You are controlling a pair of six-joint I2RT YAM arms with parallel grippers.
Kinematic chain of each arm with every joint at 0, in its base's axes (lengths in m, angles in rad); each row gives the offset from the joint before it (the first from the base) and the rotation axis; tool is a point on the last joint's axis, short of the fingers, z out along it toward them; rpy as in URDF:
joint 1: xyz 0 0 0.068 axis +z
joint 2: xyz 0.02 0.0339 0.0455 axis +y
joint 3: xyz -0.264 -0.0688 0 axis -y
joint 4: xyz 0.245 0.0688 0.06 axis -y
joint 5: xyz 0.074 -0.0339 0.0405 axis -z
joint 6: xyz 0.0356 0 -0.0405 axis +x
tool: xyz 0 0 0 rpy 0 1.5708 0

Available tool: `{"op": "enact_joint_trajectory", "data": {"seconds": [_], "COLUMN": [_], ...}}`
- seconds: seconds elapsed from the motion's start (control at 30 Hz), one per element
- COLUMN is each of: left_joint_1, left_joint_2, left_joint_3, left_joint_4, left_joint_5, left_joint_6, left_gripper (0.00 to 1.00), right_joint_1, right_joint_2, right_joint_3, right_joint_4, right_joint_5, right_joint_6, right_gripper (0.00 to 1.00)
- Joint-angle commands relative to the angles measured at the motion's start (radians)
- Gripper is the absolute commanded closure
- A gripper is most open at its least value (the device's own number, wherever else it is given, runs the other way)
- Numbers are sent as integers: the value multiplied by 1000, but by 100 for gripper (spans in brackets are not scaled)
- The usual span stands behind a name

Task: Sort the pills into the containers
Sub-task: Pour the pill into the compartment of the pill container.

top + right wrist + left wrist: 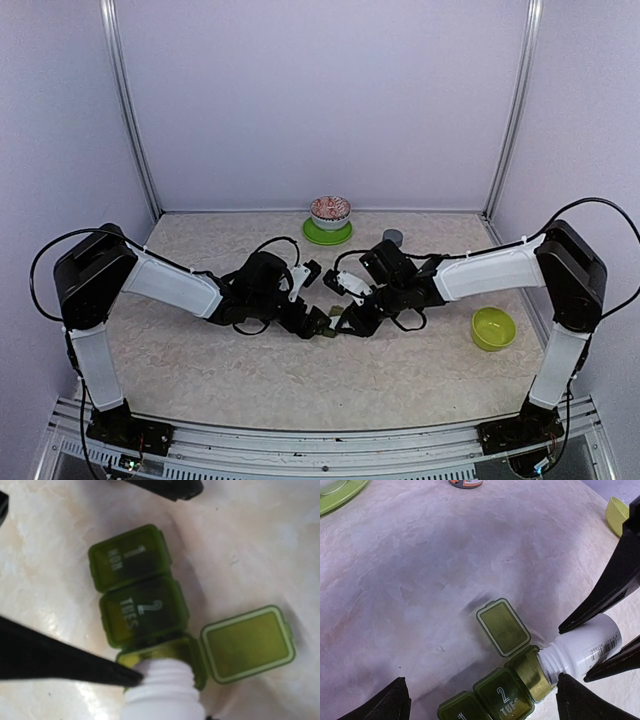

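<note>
The containers (502,695) form a dark green strip; the lids marked 1 and 2 are down, and the third lid (503,628) is flipped open. A white bottle (165,692) lies tilted with its open mouth at the rim of the third compartment (160,652). My right gripper (172,698) is shut on the bottle's body. My left gripper (480,707) stands open, its fingers on either side of the strip without touching it. In the top view both grippers meet over the strip (322,322) at the table's middle. No pills show; the bottle hides the inside of the compartment.
A lime-green bowl (493,328) sits at the right. A patterned bowl (330,211) on a green plate (328,236) stands at the back, with a small orange-labelled jar (392,237) beside it. White walls enclose the table.
</note>
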Motion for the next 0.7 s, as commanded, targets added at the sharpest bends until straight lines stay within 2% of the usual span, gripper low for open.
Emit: {"op": "enact_joint_trajectory", "data": {"seconds": [0.0, 0.67], "left_joint_1": [-1, -1], "left_joint_2": [25, 24], "left_joint_3": [25, 25], "left_joint_4": [-1, -3], "left_joint_5": [-5, -4], "left_joint_6": [18, 19], "left_gripper": [1, 1], "right_joint_1": [28, 33], "right_joint_2": [10, 40], "right_joint_3": [59, 135], "right_joint_4": [19, -97], "right_joint_5": [-62, -44], "right_joint_6": [-3, -2], "right_gripper": [75, 76]}}
